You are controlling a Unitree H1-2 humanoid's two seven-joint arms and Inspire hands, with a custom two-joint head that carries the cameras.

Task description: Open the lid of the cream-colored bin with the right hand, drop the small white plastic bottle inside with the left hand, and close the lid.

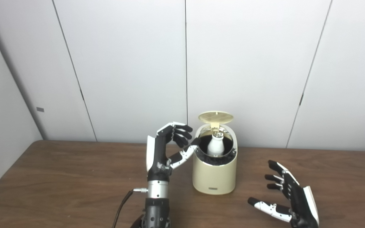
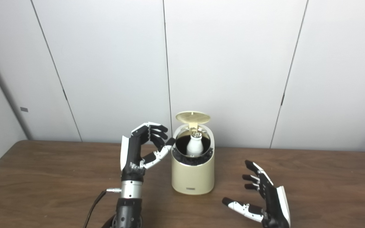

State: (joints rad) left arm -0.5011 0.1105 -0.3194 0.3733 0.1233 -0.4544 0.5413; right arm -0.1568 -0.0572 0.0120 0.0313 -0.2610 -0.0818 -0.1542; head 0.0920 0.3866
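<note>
Fingers point(image 1: 179, 131) of the left hand point(image 1: 165, 148) curl loosely apart, holding nothing, thumb tip at the rim of the cream bin point(image 1: 214, 171). Inside stands the white bottle point(image 1: 215, 145), upright beneath the raised lid point(image 1: 216, 117). Right hand point(image 1: 288, 196) hovers spread and empty over the table point(image 1: 59, 183).

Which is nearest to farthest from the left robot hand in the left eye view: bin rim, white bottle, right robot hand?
From the left robot hand:
1. Bin rim, right beside the thumb tip, on its left side.
2. White bottle, upright inside the bin, under the raised lid.
3. Right robot hand, low on the table's right.
</note>
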